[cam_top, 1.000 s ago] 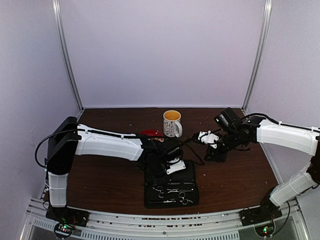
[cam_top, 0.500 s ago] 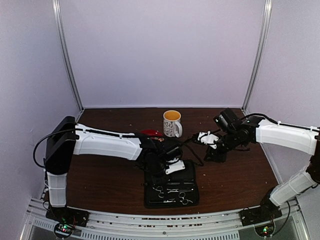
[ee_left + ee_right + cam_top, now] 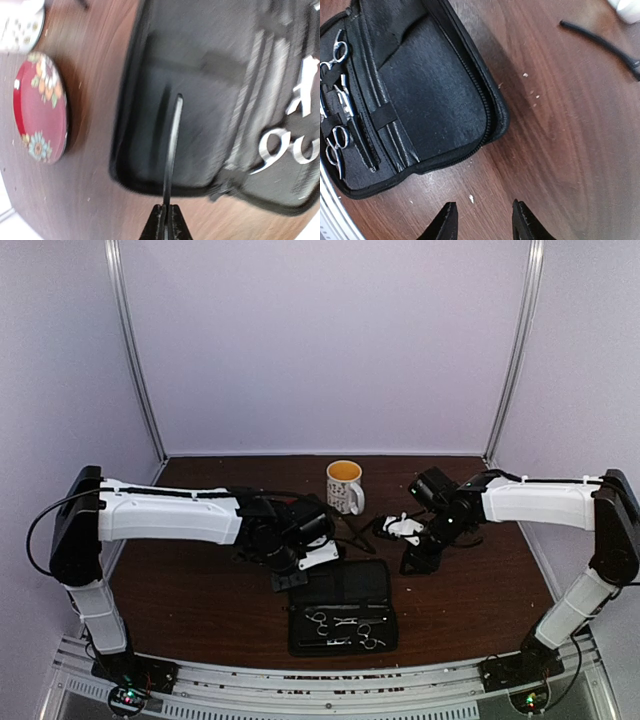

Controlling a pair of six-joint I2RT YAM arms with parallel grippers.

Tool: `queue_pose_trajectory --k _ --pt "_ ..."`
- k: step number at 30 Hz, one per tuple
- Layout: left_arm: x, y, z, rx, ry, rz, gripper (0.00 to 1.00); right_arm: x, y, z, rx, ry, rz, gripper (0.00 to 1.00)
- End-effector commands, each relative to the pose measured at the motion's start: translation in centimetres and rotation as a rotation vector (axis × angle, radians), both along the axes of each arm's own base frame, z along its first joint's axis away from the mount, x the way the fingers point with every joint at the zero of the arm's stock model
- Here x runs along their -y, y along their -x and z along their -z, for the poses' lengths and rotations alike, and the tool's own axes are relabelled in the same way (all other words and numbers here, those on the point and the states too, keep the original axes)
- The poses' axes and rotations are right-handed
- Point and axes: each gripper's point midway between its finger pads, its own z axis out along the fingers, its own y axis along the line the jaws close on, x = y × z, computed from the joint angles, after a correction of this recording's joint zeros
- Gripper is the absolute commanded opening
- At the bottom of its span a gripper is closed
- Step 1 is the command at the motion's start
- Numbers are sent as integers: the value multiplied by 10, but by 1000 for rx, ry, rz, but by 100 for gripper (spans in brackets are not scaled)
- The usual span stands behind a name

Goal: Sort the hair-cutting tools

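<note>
Left wrist view: left fingers [image 3: 164, 224] pinched shut on a thin black stick [image 3: 172, 145].
Its slim curved length rises from bottom centre over the open black fabric case [image 3: 210, 65]; two silver ring-handled scissors [image 3: 345, 102] sit strapped at the right wrist frame's left edge, where right fingers [image 3: 525, 220] gape half-open, empty, above the grained wooden desk [image 3: 570, 125].

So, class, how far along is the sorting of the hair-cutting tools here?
Done: the silver scissors sit in the open black case. In hand: the left tool is shut on a thin black stick above the case. Left: that stick is not yet set down; the right tool hangs open and empty.
</note>
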Motion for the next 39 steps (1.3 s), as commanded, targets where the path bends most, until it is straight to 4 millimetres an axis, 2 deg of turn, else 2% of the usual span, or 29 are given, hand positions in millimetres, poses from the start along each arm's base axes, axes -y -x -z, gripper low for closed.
queue_pose_trajectory --k 1,6,13,18,22,27,30,36,37,39 --pt "-17 -14 6 50 -81 -19 0 -8 -1 7 -74 5 43 37" --pt "-14 -20 17 49 -111 -28 0 -11 0 25 -119 48 37 37" --pt "8 -19 22 12 -56 8 0 -22 15 42 -144 98 -27 37" --pt "27 -20 27 -14 -13 36 0 -28 19 44 -132 107 -54 37" --pt "42 -23 33 -15 22 57 0 -26 19 46 -128 119 -54 37" --pt "63 -27 30 -16 89 76 0 -25 16 43 -111 121 -50 37" --pt "74 -29 28 -12 124 91 0 -18 13 45 -92 149 -43 37" --pt "82 -32 31 1 148 104 0 -1 2 38 -72 139 5 37" --pt "83 -31 32 -5 149 105 2 0 2 38 -77 137 8 37" --pt "83 -31 32 -8 152 103 15 0 2 40 -83 139 9 37"
